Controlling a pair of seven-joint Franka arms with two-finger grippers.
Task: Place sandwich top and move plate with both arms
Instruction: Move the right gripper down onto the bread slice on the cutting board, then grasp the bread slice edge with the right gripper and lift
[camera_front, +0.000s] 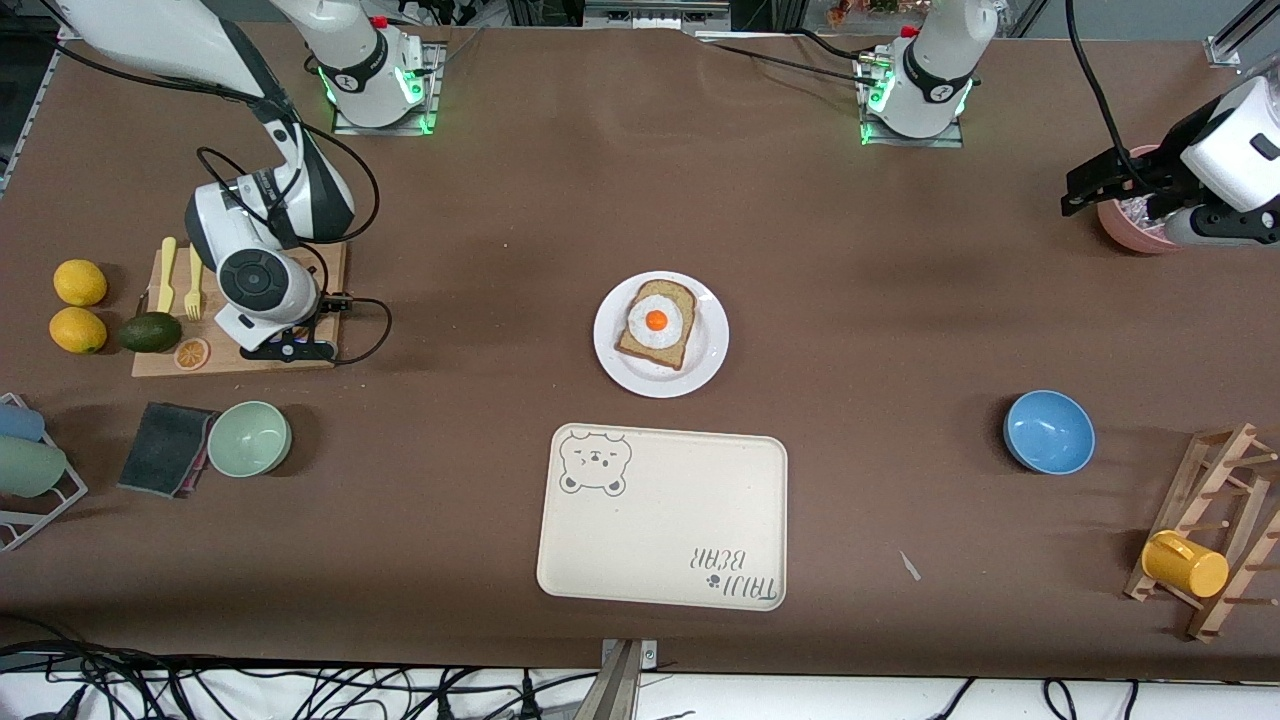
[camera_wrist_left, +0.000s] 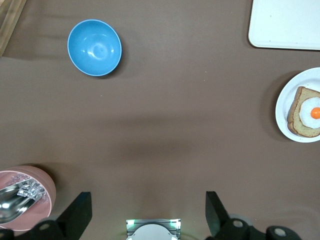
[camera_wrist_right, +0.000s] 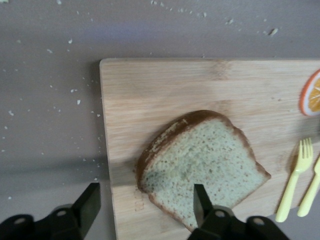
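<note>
The sandwich top (camera_wrist_right: 205, 160), a speckled brown slice with a darker crust, lies flat on a wooden cutting board (camera_wrist_right: 150, 90). My right gripper (camera_wrist_right: 145, 207) hangs open low over it; one finger (camera_wrist_right: 200, 202) is over the slice's crumb, the other (camera_wrist_right: 89, 205) off the board's edge. In the front view the right hand (camera_front: 285, 347) hides the slice. The white plate (camera_front: 700, 365) sits mid-table with an egg-topped slice (camera_front: 657, 323) on it. My left gripper (camera_front: 1072, 195) waits open and empty over the table by a pink bowl (camera_front: 1130, 235), at the left arm's end.
The cream bear-print tray (camera_front: 662, 520) lies nearer the front camera than the plate. Yellow forks (camera_front: 180, 275), an orange slice (camera_front: 192, 352) and an avocado (camera_front: 150, 332) crowd the board, with lemons beside it. A green bowl (camera_front: 249, 438), blue bowl (camera_front: 1048, 431) and mug rack (camera_front: 1215, 530) stand nearer the front.
</note>
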